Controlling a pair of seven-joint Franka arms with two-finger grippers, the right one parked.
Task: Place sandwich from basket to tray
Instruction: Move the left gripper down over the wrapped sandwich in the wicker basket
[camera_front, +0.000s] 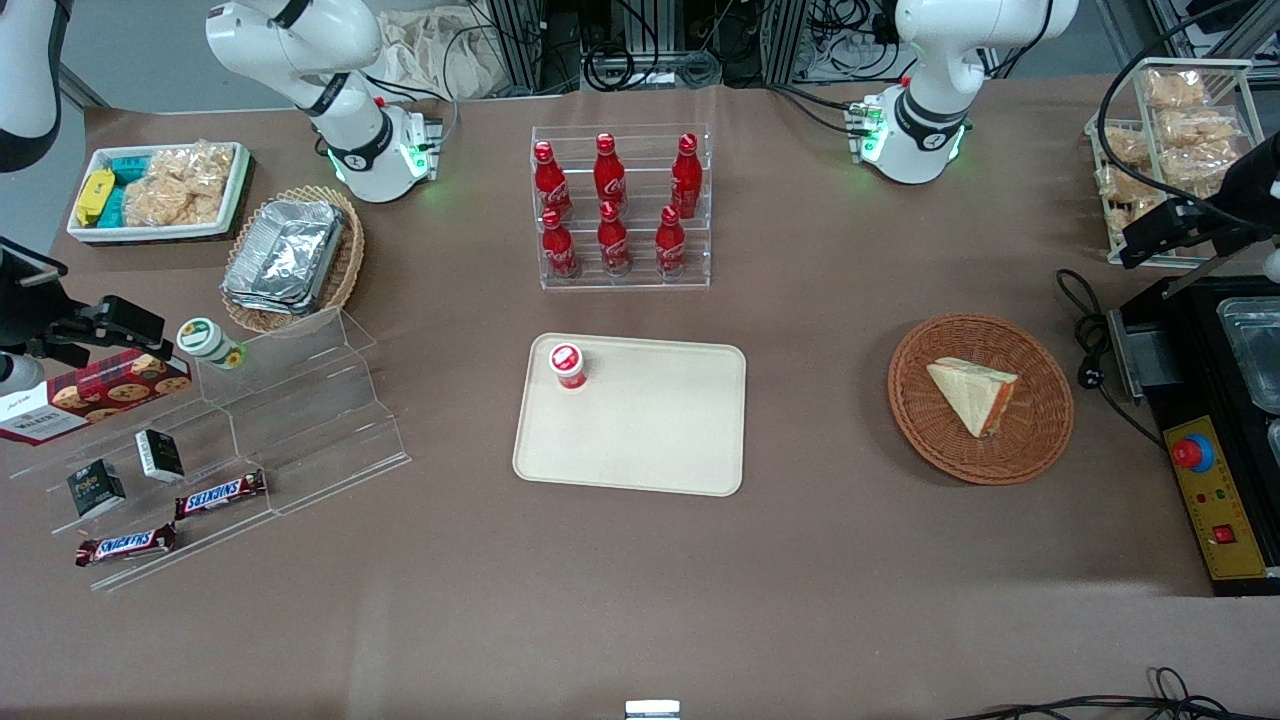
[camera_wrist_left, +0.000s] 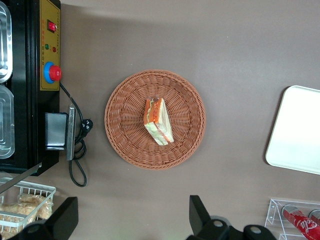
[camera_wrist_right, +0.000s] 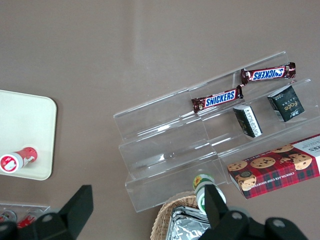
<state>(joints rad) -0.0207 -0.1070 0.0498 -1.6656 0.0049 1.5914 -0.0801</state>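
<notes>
Your end effector (camera_wrist_left: 132, 220) hangs high above the counter (camera_front: 820, 560) with its fingers (camera_wrist_left: 200, 212) spread wide and nothing between them. Directly below its camera lies the round reddish-brown basket (camera_wrist_left: 125, 145), resting flat on the counter. The sandwich (camera_wrist_left: 159, 121) sits in the middle of that basket, clear of the woven wall, its orange-red filling edge turned up toward the end effector; in the front view the same wedge (camera_front: 972, 393) lies with its pale bread face up and its point aimed at the tray. The tray (camera_front: 650, 440) lies flat well apart from the basket and well off to the side of the end effector, toward the parked arm's end of the counter. A small red-capped container (camera_front: 567, 365) stands on one corner of the tray. The rest of the tray surface is bare. No contact between end effector and sandwich is observed.
</notes>
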